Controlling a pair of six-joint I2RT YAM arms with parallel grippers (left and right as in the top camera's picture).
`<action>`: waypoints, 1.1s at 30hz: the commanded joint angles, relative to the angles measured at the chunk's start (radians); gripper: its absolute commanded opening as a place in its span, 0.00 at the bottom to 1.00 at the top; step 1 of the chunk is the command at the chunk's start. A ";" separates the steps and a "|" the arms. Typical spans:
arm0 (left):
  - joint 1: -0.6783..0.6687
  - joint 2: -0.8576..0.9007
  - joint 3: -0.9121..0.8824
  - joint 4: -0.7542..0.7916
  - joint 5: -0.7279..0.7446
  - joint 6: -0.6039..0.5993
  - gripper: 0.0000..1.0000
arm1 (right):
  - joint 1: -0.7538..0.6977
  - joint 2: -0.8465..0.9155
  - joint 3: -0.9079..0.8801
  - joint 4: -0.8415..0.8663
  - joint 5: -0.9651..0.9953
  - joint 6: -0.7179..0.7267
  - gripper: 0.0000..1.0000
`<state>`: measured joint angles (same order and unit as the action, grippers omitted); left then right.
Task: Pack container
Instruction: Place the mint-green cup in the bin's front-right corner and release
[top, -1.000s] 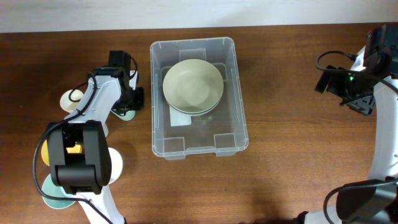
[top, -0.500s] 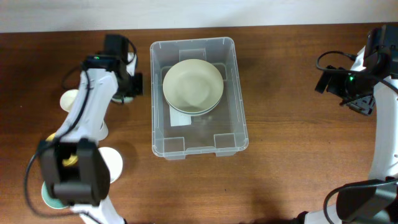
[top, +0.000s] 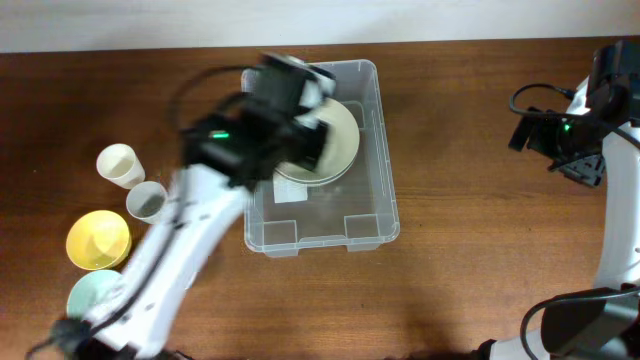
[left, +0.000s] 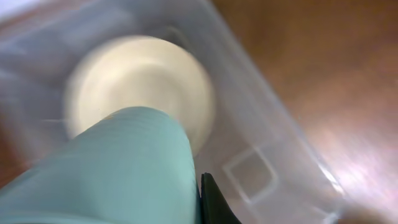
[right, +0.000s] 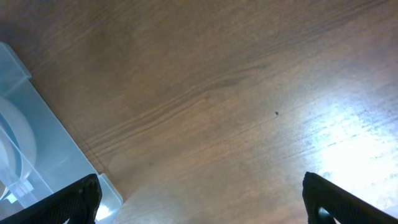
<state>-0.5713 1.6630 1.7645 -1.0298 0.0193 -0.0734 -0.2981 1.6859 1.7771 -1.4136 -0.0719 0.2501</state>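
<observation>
The clear container (top: 385, 205) stands mid-table with stacked cream bowls (top: 340, 140) in its far half. My left gripper (top: 300, 115), motion-blurred, is over the container's far left part. In the left wrist view it is shut on a ribbed mint-green cup (left: 118, 168), held above the cream bowls (left: 143, 74) and the container floor (left: 280, 149); one dark finger (left: 214, 205) shows beside the cup. My right gripper (top: 530, 130) is open and empty over bare table right of the container (right: 37, 143); its fingertips (right: 208, 205) are wide apart.
Left of the container stand a white cup (top: 118, 163) and a grey cup (top: 147, 200). A yellow bowl (top: 97, 240) and a mint bowl (top: 95, 295) sit at the front left. The table is brown wood.
My left arm has swung fast to the right, from beside the cups to over the container, carrying the mint-green cup. The right arm has not moved.
</observation>
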 joint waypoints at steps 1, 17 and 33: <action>-0.099 0.103 -0.010 -0.005 0.105 -0.077 0.00 | -0.024 0.005 -0.007 -0.006 0.014 -0.006 0.99; -0.184 0.340 -0.012 -0.074 0.205 -0.345 0.01 | -0.024 0.005 -0.007 -0.005 0.015 -0.006 0.99; -0.183 0.406 -0.013 -0.037 0.201 -0.574 0.18 | -0.024 0.005 -0.007 -0.005 0.015 -0.006 0.99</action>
<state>-0.7563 2.0575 1.7550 -1.0691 0.2108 -0.6209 -0.3157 1.6859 1.7771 -1.4151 -0.0692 0.2501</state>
